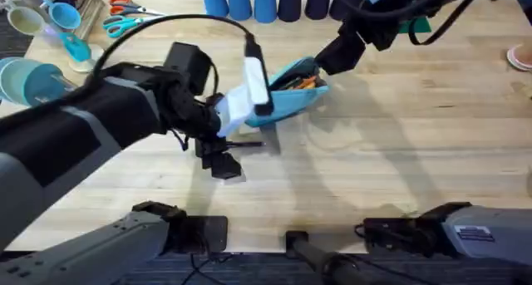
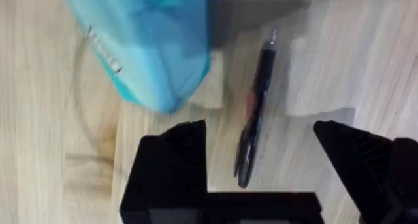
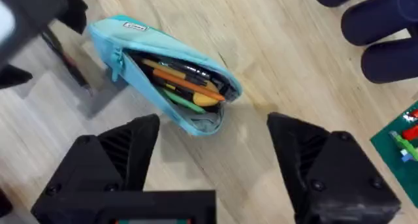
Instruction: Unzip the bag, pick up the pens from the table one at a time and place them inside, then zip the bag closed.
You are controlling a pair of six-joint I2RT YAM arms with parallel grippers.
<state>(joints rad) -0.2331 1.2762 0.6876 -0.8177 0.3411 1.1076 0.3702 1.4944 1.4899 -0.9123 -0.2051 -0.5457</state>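
Observation:
The light blue bag (image 1: 287,92) lies unzipped in the middle of the table (image 1: 399,152), and the right wrist view shows the bag (image 3: 130,38) gaping. An orange pen (image 3: 186,83) lies inside it among other coloured items. A dark pen with a reddish section (image 2: 255,113) lies on the table beside the bag (image 2: 150,48). My left gripper (image 2: 261,155) hovers open above this pen, one finger on each side. In the overhead view the left gripper (image 1: 223,162) is just in front of the bag. My right gripper (image 3: 215,152) stands open behind the bag, holding nothing.
Tall blue cups (image 1: 241,1) and dark blue cups (image 1: 299,1) line the back edge. Scissors (image 1: 125,15) and several cups (image 1: 33,77) sit at the back left. A green item (image 1: 416,23) lies back right. Bare wood spreads to the right and front.

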